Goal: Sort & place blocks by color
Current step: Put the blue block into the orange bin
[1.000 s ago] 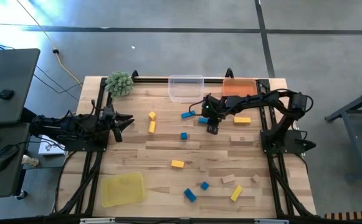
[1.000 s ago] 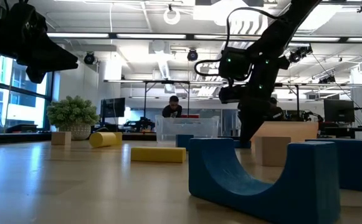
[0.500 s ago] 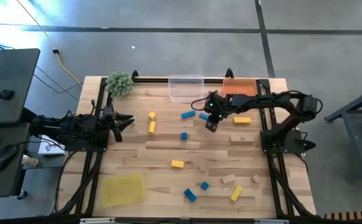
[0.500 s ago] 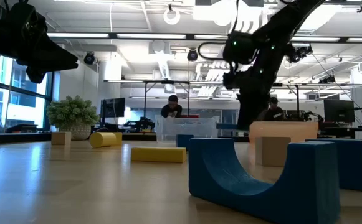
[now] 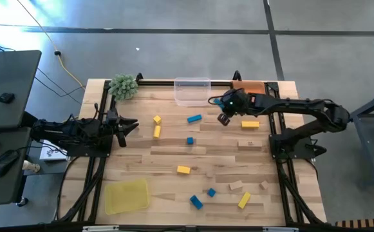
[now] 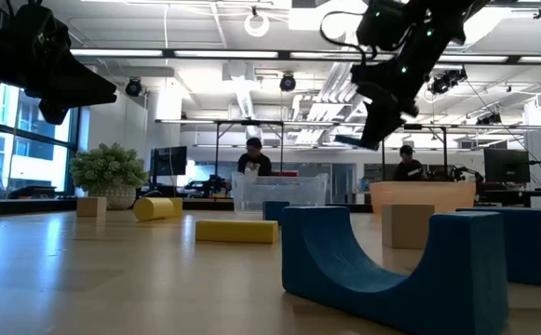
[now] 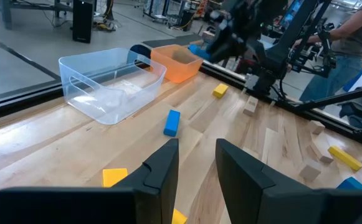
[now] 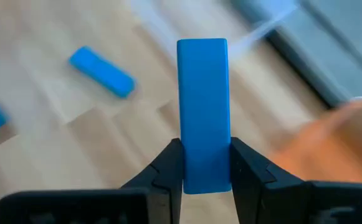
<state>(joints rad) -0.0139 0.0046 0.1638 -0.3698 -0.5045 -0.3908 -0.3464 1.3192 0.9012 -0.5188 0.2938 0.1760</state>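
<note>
My right gripper (image 8: 204, 149) hangs above the table's far middle (image 5: 225, 119), near the orange tray (image 5: 254, 86), and is shut on a blue bar block (image 8: 202, 93). My left gripper (image 5: 127, 124) waits open at the table's left edge, touching nothing (image 7: 196, 168). Loose blocks lie flat on the table: a blue bar (image 5: 194, 118), a blue cube (image 5: 190, 140), yellow blocks (image 5: 157, 131) (image 5: 183, 170) (image 5: 250, 124), and plain wood ones (image 5: 249, 143) (image 5: 236, 185). More lie near the front edge (image 5: 196, 202). My right gripper pinches the blue bar between its two fingers (image 8: 168, 162), on the bar's long sides at the end nearest the wrist (image 8: 202, 171). The rest of the bar sticks out past the fingertips. It is lifted clear of the table.
A clear tray (image 5: 192, 90) and the orange tray stand at the far edge, and a yellow tray (image 5: 127, 195) sits at the near left. A green spiky plant (image 5: 123, 86) occupies the far left corner. People are at desks in the room beyond the table (image 6: 254, 158).
My right gripper has risen with the blue bar, lifting it clear of the table, and has moved toward the far edge and the orange tray, tipping as it went. The left arm has kept still.
</note>
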